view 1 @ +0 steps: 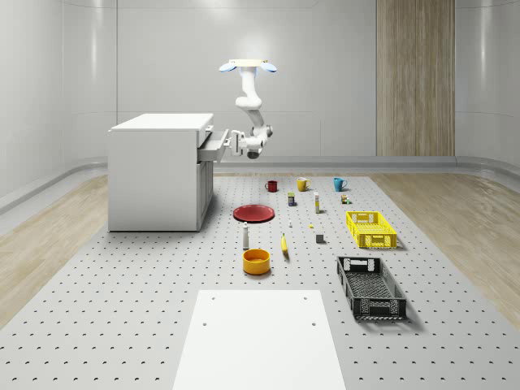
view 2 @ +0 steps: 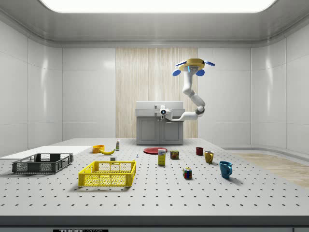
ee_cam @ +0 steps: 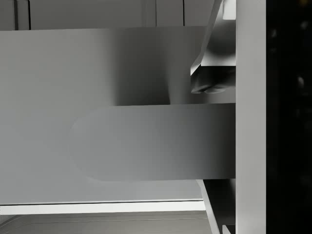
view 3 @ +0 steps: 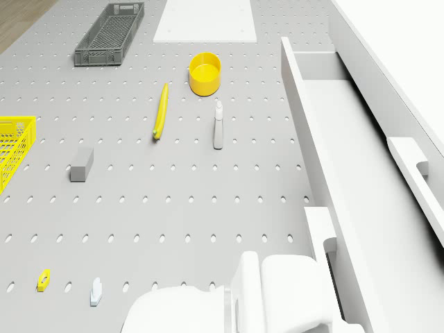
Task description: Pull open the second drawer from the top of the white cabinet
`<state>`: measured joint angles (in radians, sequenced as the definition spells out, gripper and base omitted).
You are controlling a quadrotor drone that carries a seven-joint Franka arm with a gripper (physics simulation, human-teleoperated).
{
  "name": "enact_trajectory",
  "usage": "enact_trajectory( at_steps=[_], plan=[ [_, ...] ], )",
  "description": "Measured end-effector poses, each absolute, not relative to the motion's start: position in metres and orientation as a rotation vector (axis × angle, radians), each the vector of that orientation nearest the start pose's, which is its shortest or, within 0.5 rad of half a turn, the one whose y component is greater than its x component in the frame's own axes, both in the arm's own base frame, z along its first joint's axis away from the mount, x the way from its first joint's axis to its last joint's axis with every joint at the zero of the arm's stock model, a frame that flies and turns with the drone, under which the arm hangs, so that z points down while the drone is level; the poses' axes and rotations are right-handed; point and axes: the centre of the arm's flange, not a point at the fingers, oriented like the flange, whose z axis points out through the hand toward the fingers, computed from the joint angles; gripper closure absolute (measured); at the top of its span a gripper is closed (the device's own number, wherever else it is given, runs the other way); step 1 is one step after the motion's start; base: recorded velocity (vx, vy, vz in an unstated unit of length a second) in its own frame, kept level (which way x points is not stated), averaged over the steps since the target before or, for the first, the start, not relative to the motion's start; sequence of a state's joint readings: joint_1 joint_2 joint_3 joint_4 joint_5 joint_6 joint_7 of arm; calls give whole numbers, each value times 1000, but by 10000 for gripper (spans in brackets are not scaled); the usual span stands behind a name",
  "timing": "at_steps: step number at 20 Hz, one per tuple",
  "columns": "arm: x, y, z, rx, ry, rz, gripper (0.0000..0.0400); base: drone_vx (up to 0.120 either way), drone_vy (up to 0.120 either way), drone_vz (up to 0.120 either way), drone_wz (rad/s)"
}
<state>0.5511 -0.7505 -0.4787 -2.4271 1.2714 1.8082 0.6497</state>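
The gripper [view 1: 238, 143] was right up against the front of the second drawer [view 1: 213, 147], with its fingers either side of the handle [ee_cam: 151, 142] as far as the wrist view let me judge, so I'd call it clamped on the handle. That drawer was already sticking partway out of the white cabinet [view 1: 158, 175], and from the drone view you could look down into its open tray [view 3: 361, 159]. The arm [view 1: 250, 101] hung down from the drone [view 1: 248, 67], which hovered out in front of the cabinet, well above the tabletop [view 1: 162, 309].

What worried me: the pull comes from a thing floating in the air. If the drone drifted sideways or bobbed while tugging, the fingers could slide off the end of the handle, or the drawer could get racked and jam in its runners. Pulling too far might also bring the drawer right out. The red plate [view 1: 253, 213] and mugs [view 1: 302, 184] sat well below and away, so no trouble there.
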Motion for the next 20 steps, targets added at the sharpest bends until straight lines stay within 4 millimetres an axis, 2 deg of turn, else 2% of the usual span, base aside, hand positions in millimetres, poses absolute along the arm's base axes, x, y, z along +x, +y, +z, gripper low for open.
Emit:
enact_trajectory(
  at_steps=[1,2,3,9,20],
  plan=[
    [355,56,616,-1490,632,628,257,0,0,0,0],
    [354,54,618,-1487,652,646,233,0,0,0,0],
    [354,51,619,-1491,655,646,225,0,0,0,0],
    [355,31,615,-1492,625,621,262,0,0,0,0],
    [356,-12,614,-1490,618,616,272,0,0,0,0]
  ],
)
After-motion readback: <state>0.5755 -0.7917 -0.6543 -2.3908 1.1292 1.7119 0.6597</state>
